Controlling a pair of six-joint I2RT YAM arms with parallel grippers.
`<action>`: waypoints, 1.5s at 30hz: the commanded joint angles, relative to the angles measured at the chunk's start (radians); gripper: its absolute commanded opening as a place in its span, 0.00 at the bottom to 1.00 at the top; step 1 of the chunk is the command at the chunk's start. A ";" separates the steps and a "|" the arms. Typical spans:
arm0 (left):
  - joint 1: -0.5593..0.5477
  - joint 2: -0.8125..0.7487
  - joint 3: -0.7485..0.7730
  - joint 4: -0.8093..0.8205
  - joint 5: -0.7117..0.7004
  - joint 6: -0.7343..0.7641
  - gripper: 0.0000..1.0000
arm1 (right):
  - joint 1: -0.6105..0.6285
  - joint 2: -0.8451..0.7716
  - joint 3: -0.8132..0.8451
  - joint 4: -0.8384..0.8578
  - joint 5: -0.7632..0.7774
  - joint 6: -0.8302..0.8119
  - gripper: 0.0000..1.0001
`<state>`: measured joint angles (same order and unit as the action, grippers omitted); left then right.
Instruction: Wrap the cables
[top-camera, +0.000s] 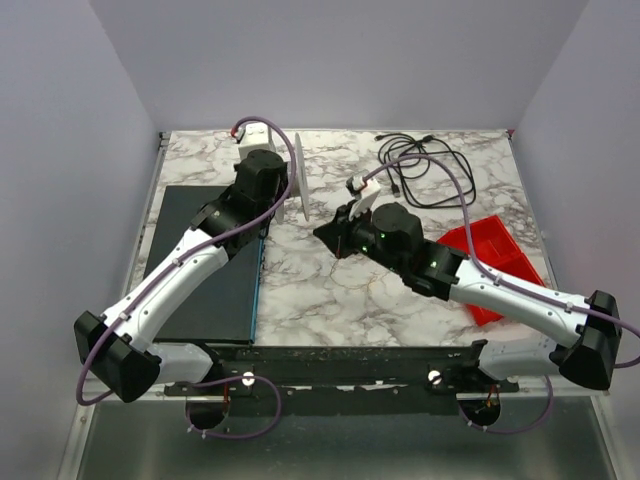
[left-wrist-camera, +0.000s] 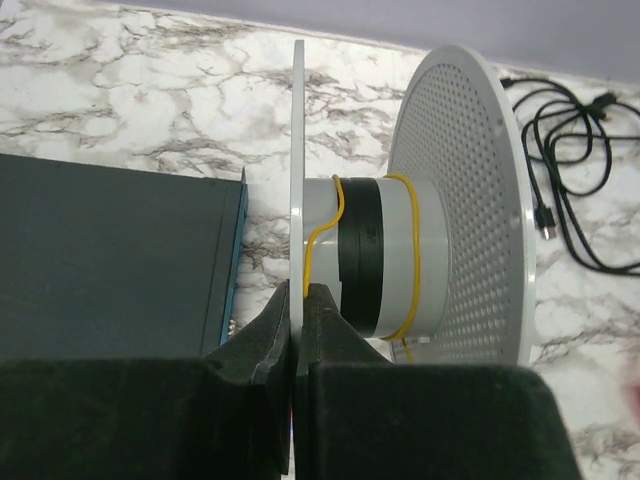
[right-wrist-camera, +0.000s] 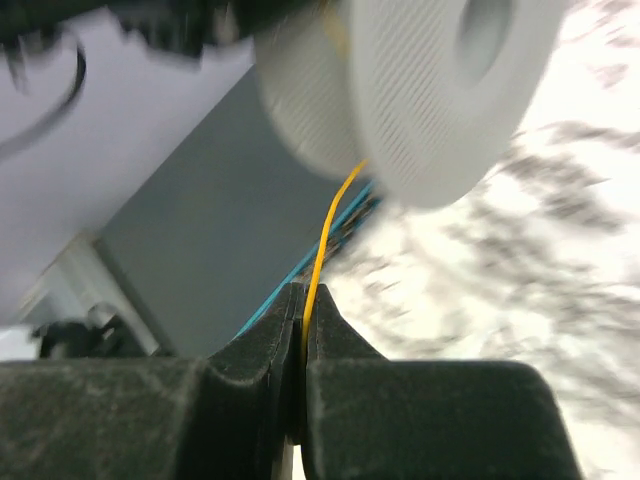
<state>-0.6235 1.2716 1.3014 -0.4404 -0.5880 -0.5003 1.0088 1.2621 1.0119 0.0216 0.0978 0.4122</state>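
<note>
The cables (top-camera: 422, 165) lie in a loose black tangle at the table's back right, also at the right edge of the left wrist view (left-wrist-camera: 565, 150). A white spool (top-camera: 298, 180) with perforated discs is held up in the air. My left gripper (left-wrist-camera: 298, 290) is shut on the rim of its near disc (left-wrist-camera: 297, 150). A black band and a thin yellow cord (left-wrist-camera: 418, 260) circle the hub (left-wrist-camera: 395, 250). The yellow cord (right-wrist-camera: 325, 235) runs down from the spool (right-wrist-camera: 430, 90) into my right gripper (right-wrist-camera: 305, 292), which is shut on it. In the top view the right gripper (top-camera: 338, 232) sits just right of the spool.
A dark mat (top-camera: 205, 265) with a blue edge covers the table's left side, right beside the spool. A red tray (top-camera: 495, 255) lies under the right forearm.
</note>
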 joint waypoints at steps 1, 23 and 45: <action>-0.020 -0.029 -0.039 0.052 0.145 0.158 0.00 | 0.007 0.004 0.128 -0.195 0.346 -0.207 0.01; -0.115 -0.250 -0.101 -0.141 0.584 0.389 0.00 | -0.185 0.059 0.169 -0.054 0.336 -0.338 0.14; -0.090 -0.358 0.060 -0.190 0.693 0.294 0.00 | -0.377 0.169 -0.063 0.278 -0.267 -0.051 0.15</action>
<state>-0.7155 0.9539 1.3067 -0.6899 0.0883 -0.1528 0.6418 1.3987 0.9947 0.1841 -0.0296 0.2817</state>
